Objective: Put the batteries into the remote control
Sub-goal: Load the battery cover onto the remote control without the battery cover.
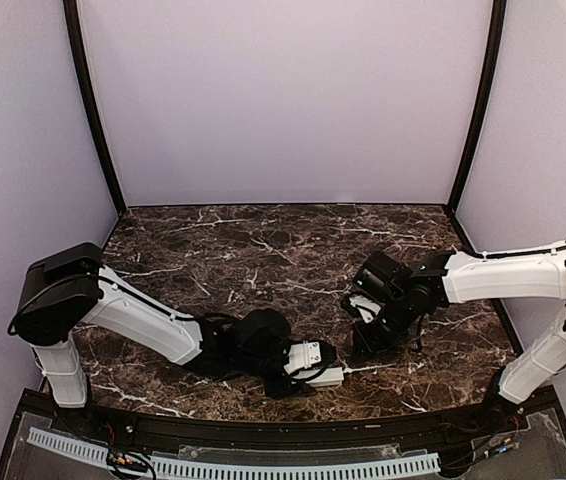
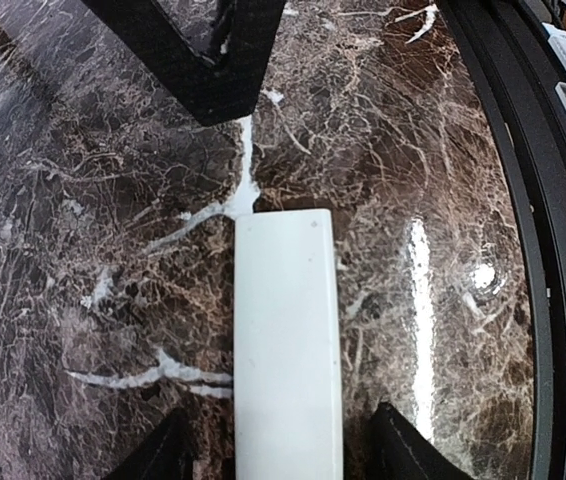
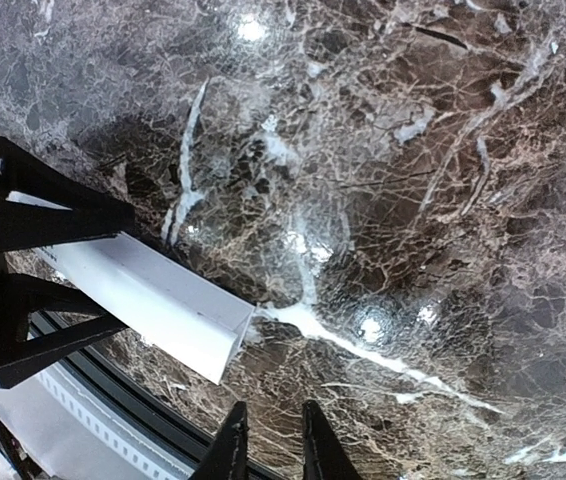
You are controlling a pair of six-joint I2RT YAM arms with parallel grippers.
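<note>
The remote control [image 2: 285, 330] is a slim white bar lying on the dark marble table near the front edge, and it also shows in the top view [image 1: 329, 377] and the right wrist view [image 3: 153, 295]. Its black end is hidden. My left gripper [image 2: 281, 440] is open and straddles the bar, with a small gap visible at each fingertip; it shows in the top view [image 1: 315, 372]. My right gripper [image 3: 275, 440] hovers just right of the remote's free end, its jaws nearly together with nothing between them, and it shows in the top view [image 1: 366, 345]. No batteries are in view.
The table's black front rail [image 2: 533, 250] runs close beside the remote, with a white perforated strip [image 1: 263, 467] beyond it. The marble tabletop [image 1: 263, 250] stretches back to the lilac walls. The left gripper's fingers [image 3: 33, 210] show in the right wrist view.
</note>
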